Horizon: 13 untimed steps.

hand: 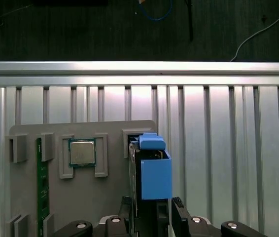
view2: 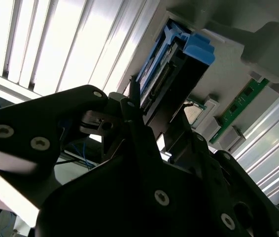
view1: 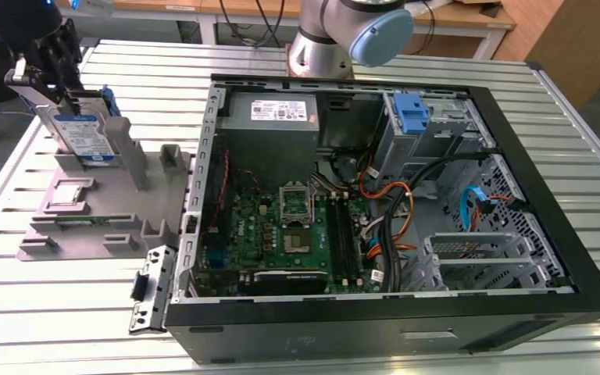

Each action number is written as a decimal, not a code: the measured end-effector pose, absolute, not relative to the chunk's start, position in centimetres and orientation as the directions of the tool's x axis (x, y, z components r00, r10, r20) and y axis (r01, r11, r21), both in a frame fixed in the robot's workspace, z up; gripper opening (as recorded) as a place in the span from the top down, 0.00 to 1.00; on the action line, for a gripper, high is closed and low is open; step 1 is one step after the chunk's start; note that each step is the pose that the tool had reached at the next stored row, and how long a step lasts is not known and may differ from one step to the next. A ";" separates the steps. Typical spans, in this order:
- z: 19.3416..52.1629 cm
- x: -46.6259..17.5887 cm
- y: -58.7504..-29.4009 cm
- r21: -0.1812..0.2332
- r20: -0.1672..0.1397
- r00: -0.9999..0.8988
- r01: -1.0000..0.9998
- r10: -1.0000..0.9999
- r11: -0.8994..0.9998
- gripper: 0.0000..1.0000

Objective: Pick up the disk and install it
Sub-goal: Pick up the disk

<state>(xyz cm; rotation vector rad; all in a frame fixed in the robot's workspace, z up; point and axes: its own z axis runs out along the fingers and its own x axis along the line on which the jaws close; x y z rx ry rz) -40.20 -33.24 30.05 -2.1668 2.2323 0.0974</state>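
At the exterior view's left, the disk [view1: 79, 137] stands upright in a slot of the grey holder [view1: 91, 211] on the worktop [view1: 71, 312], beside the open computer case [view1: 550, 258]. Right above it, the end effector [view1: 62, 86] straddles the disk's upper end; I cannot tell whether it grips the disk. On the holder's flat part, in the first wrist view, a square chip [hand: 82, 152] lies near a green memory stick [hand: 42, 182].

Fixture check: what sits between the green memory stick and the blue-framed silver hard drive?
A small square silver chip on the grey tray, in the first wrist view.
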 end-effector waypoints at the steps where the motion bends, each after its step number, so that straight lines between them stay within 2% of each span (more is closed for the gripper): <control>1: 30.0 -40.2 -33.2 0.025 -0.064 -0.031 -0.999 -0.997 0.029 0.55; 3: 30.0 -40.2 -33.2 0.025 -0.065 -0.031 -0.999 -0.997 0.029 0.56; 4: 30.0 -40.2 -33.2 0.025 -0.065 -0.031 -0.999 -0.997 0.029 0.64; 13: 30.0 -40.2 -33.2 0.025 -0.068 -0.030 -0.999 -0.997 0.029 0.65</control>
